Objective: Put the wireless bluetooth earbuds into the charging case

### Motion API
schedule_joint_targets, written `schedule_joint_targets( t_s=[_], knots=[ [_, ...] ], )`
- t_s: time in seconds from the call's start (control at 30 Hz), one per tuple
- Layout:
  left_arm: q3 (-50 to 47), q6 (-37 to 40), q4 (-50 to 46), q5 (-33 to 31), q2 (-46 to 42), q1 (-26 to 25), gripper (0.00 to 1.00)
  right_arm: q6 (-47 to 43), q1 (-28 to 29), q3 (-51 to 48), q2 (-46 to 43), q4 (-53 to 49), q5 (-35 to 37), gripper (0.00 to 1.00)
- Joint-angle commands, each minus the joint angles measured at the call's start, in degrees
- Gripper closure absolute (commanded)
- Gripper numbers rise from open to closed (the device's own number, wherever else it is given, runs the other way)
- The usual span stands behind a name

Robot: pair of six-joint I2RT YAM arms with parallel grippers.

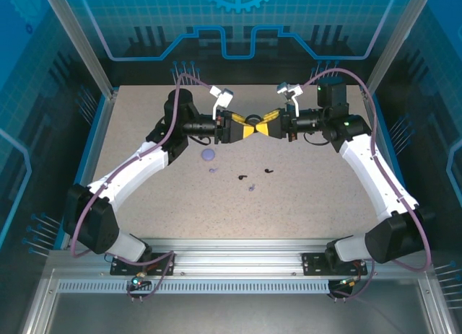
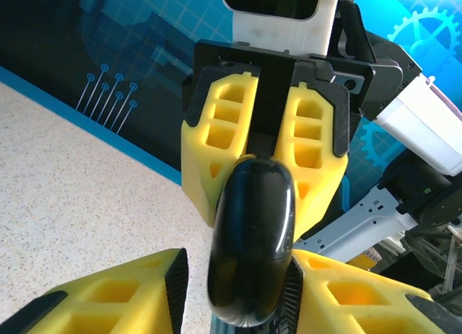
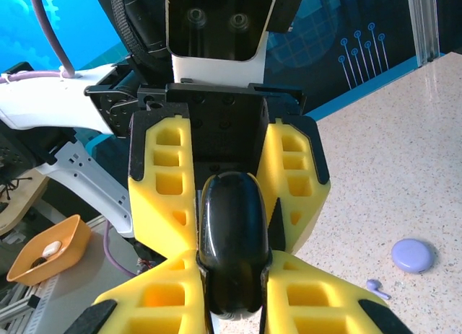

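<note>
Above far middle of table (image 1: 325,197): left gripper (image 1: 245,126) and right gripper (image 1: 263,126) tip to tip, raised case (image 1: 254,120) between them, clear of the surface. On the table, nearer than the grippers and left of centre: second case (image 1: 208,155), lying flat. Just in front of that: first earbud (image 1: 212,169). Right of it, near centre: second earbud (image 1: 242,178), third earbud (image 1: 251,187) just in front and right, not touching. Farther right and slightly back: fourth earbud (image 1: 268,169). Beyond the left arm, outside the table: bowl (image 3: 47,251), something small in it.
</note>
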Motion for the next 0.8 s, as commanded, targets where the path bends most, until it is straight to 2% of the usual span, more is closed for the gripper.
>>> schedule_joint_targets(
  t_s=[0.0,0.2,0.37,0.47,0.6,0.67,0.77],
  knots=[
    [0.2,-0.7,2.3,1.0,-0.9,-0.5,0.64,1.1,0.0,-0.8,-1.5,1.5,-0.7,0.94],
    [0.5,-0.8,2.7,0.8,-1.0,-1.0,0.7,1.6,0.1,-1.4,-1.7,2.4,-0.1,0.94],
    [0.8,-0.4,2.2,0.7,-0.6,-1.2,0.84,2.0,0.1,-1.5,-1.9,2.8,0.3,0.94],
    [0.9,0.4,1.0,0.4,-0.7,-1.2,0.87,1.5,0.1,-1.3,-1.9,1.7,1.0,0.92],
    [1.6,5.4,-5.2,-1.4,-1.6,-1.2,0.92,-1.3,0.0,-1.0,-3.2,-2.3,5.3,0.75],
    [2.7,8.6,-8.9,-3.2,-1.6,-1.2,0.91,-2.8,-0.1,-1.1,-4.4,-4.0,8.4,0.61],
    [2.1,15.0,-11.5,-6.5,-2.0,-1.3,0.9,-4.5,-0.3,-1.2,-6.0,-6.2,13.7,0.48]
  ],
)
